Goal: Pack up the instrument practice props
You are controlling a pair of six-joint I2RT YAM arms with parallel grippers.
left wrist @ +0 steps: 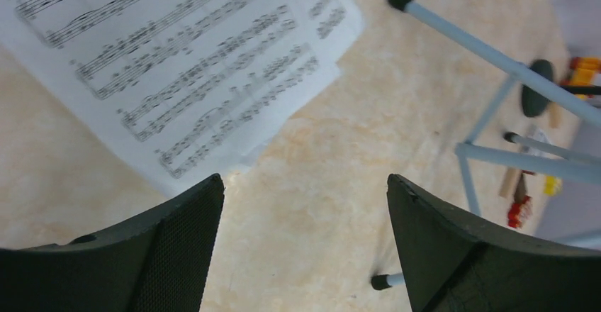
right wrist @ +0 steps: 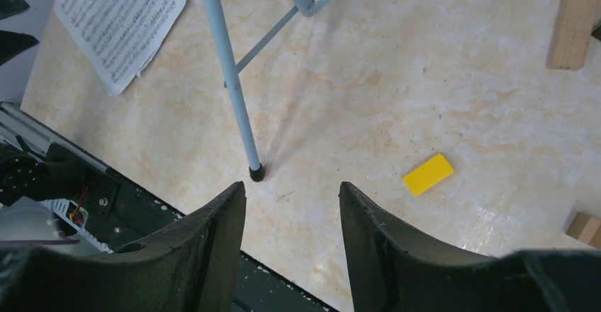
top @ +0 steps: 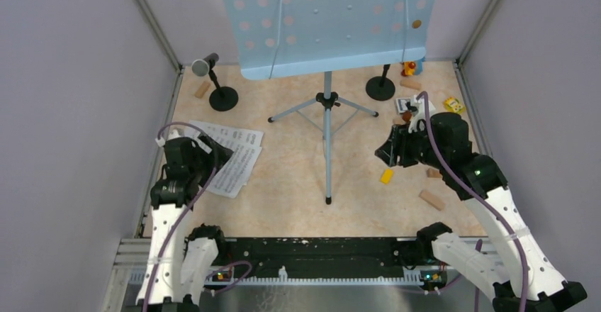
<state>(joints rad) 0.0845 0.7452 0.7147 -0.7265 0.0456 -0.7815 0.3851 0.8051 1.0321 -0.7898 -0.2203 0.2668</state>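
The music stand's light blue punched desk (top: 329, 21) stands at the back on grey tripod legs (top: 327, 124). White music sheets (top: 230, 157) lie flat on the left. A microphone (top: 205, 64) sits in a black round-based holder (top: 223, 98) at the back left. Another holder (top: 380, 88) stands back right. My left gripper (top: 218, 154) hovers over the sheets. In the left wrist view this gripper (left wrist: 305, 184) is open and holds nothing, with the sheets (left wrist: 177, 64) above it. My right gripper (right wrist: 292, 188) is open and holds nothing, near a tripod foot (right wrist: 256, 173).
A yellow block (top: 386, 176) and wooden blocks (top: 431, 199) lie by the right arm. A small card box (top: 405, 104) and colourful toys (top: 409, 67) sit at the back right. Grey walls close in the left, right and back sides. A black rail (top: 305, 252) runs along the near edge.
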